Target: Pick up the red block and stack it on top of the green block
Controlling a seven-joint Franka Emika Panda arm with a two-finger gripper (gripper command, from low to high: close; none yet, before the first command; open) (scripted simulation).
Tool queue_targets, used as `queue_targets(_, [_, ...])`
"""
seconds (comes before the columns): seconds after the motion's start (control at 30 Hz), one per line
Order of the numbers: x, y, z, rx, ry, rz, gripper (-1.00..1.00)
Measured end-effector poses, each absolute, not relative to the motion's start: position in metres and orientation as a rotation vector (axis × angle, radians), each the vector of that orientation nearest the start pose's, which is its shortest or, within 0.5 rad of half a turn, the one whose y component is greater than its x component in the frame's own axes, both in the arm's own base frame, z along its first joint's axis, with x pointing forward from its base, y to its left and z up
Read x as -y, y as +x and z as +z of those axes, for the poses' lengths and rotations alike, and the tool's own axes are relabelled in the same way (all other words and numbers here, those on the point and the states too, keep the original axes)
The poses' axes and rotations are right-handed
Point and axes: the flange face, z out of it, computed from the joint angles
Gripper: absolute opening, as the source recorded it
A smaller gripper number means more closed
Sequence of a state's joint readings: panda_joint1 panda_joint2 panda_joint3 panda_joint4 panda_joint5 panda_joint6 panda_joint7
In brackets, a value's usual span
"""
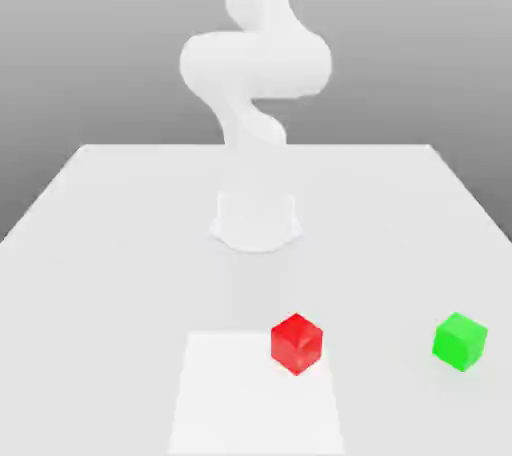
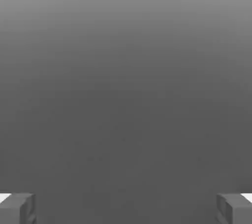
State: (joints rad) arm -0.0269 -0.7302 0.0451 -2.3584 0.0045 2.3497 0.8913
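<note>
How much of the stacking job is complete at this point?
Nothing looks done yet: the red cube sits at the edge of the white patch, and the green cube stands apart from it on the table. Nothing is in hand; the pincer is open with nothing between its fingers. Left to do: grasp the red cube, lift it and set it on the green one.

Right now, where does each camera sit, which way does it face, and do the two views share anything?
Exterior view: off the arm, across the table from the robot's base, looking slightly down at the arm, red block and green block.
Hand view: on the hand, facing past the spread fingers of the gripper at plain grey background, neither block in its sight.
Shared: the same robot, but no block or table area I can match.
</note>
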Motion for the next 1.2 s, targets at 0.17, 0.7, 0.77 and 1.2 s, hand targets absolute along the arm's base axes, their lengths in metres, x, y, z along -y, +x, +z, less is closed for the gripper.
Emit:
queue_targets(0.17, [-0.032, 0.420, 0.537, -1.425, -2.439, -0.698, 0.00])
queue_targets(0.7, [-0.056, 0.356, 0.193, -2.258, -2.176, -0.007, 0.00])
queue_targets(0.77, [-0.056, 0.356, 0.178, -2.265, -2.170, -0.004, 0.00])
queue_targets(1.2, [-0.056, 0.354, 0.150, -2.263, -2.174, -0.003, -1.00])
